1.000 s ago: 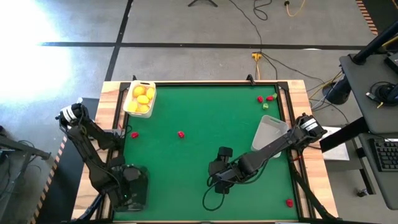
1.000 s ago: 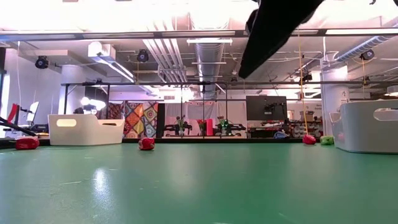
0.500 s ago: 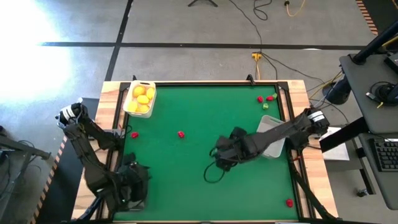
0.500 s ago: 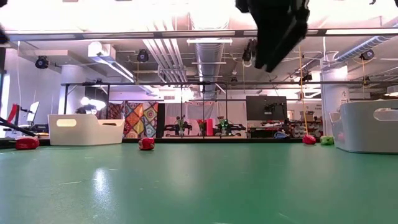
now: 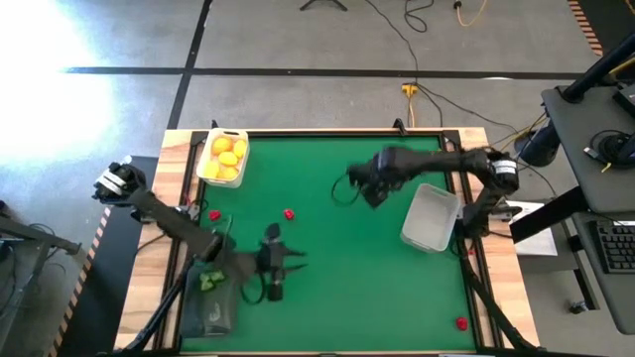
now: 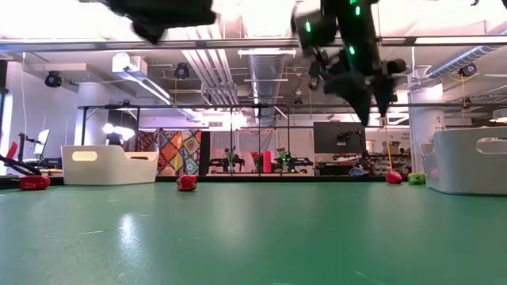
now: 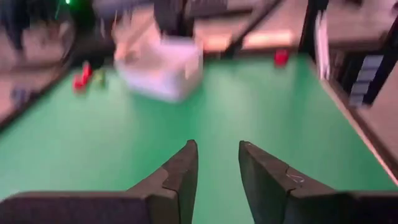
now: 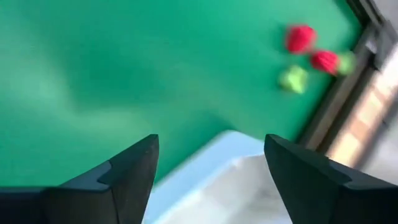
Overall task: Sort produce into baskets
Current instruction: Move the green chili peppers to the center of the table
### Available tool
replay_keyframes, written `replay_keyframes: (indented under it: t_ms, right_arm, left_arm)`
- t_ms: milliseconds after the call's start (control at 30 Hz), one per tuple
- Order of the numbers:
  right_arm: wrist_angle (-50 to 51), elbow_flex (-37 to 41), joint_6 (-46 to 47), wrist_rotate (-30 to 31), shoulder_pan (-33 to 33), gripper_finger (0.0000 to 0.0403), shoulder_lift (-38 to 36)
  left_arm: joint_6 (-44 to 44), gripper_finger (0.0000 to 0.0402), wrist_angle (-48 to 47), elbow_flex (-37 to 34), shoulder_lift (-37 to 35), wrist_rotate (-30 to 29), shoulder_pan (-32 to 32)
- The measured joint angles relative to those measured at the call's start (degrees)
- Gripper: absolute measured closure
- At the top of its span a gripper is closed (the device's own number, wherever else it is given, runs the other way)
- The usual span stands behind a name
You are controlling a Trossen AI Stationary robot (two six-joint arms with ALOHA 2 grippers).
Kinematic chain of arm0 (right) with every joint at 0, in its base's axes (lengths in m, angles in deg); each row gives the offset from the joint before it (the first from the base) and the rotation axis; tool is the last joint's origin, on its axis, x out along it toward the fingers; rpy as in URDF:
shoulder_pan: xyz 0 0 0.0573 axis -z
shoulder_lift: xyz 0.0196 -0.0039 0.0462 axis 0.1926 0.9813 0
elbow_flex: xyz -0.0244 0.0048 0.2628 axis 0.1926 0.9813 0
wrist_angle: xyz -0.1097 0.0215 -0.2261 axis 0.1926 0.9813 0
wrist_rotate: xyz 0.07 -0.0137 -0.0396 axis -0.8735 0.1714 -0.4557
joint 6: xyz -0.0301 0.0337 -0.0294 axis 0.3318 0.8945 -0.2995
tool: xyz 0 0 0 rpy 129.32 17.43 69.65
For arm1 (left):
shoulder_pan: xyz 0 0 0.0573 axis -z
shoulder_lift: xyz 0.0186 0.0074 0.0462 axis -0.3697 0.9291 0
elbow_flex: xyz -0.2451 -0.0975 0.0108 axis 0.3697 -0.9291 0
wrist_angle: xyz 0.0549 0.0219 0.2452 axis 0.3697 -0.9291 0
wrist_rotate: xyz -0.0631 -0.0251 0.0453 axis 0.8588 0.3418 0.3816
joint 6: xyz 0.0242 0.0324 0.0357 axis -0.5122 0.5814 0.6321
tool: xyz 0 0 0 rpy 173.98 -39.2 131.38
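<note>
1. You are looking at a green table (image 5: 327,238) carrying every item listed below.
2. Your right arm is reaching over the far middle of the table; its right gripper (image 5: 359,186) is hanging above the mat with fingers (image 8: 127,171) spread wide, grasping nothing.
3. Your left arm is stretching in from the near left; its left gripper (image 5: 275,260) is sitting over the mat with fingers (image 7: 180,171) narrowly parted and nothing between them.
4. A pale grey-white basket (image 5: 430,219) is lying near the right edge, just beside the right gripper.
5. A white basket (image 5: 222,157) is sitting at the far left corner, holding yellow lemon-like fruits (image 5: 228,159).
6. A dark translucent basket (image 5: 207,305) is standing at the near left corner, with green pieces (image 5: 208,282) showing in it.
7. Red pieces are lying loose: two at the far right corner (image 5: 423,157) with two green pieces (image 5: 424,170) just beside them, one mid-table (image 5: 288,213), one near the left edge (image 5: 214,214), one at the near right (image 5: 461,322).
</note>
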Motion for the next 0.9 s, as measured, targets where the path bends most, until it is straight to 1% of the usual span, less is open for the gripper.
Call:
replay_keyframes:
  t_ms: [33,100,167,233,333,467,533,667,800,900]
  right_arm:
    - [1.0,0.7,-1.4,-0.3,2.4,0.012,0.0]
    - [2.3,2.1,-3.3,-0.6,6.5,0.0123,0.0]
    - [2.6,3.6,-4.7,-1.0,10.5,0.0125,0.0]
    - [2.0,5.0,-6.7,-0.9,14.7,0.0128,0.0]
    - [0.1,7.5,-8.3,-0.8,20.5,0.0134,0.2]
    - [-2.3,10.2,-9.4,-1.2,27.7,0.0145,0.2]
    - [-5.0,11.5,-10.1,-2.2,30.8,0.0151,0.2]
    - [-10.4,14.6,-10.1,-6.5,35.4,0.016,0.2]
    - [-17.7,18.4,-9.7,-10.3,39.5,0.0159,0.2]
    - [-21.0,20.8,-7.0,-10.1,41.7,0.0157,0.2]
  left_arm:
    - [3.0,0.0308,5.6,-1.8,0.0,2.4,-2.2]
    - [6.5,0.0316,15.4,-5.8,0.0,5.9,-6.0]
    - [7.9,0.0321,22.0,-9.4,0.0,7.4,-9.1]
    - [8.0,0.0323,25.4,-12.7,0.0,7.5,-11.7]
    - [5.2,0.0324,26.5,-16.6,0.0,7.4,-13.5]
    - [6.8,0.0324,26.6,-19.3,-0.3,7.5,-13.8]
    - [7.7,0.0324,28.2,-19.4,-0.4,7.3,-13.9]
    - [8.0,0.0324,28.6,-18.5,-0.3,7.2,-13.9]
    - [8.2,0.0324,28.5,-17.9,-0.3,7.3,-13.9]
    - [8.2,0.0324,28.4,-17.9,-0.3,7.2,-13.9]
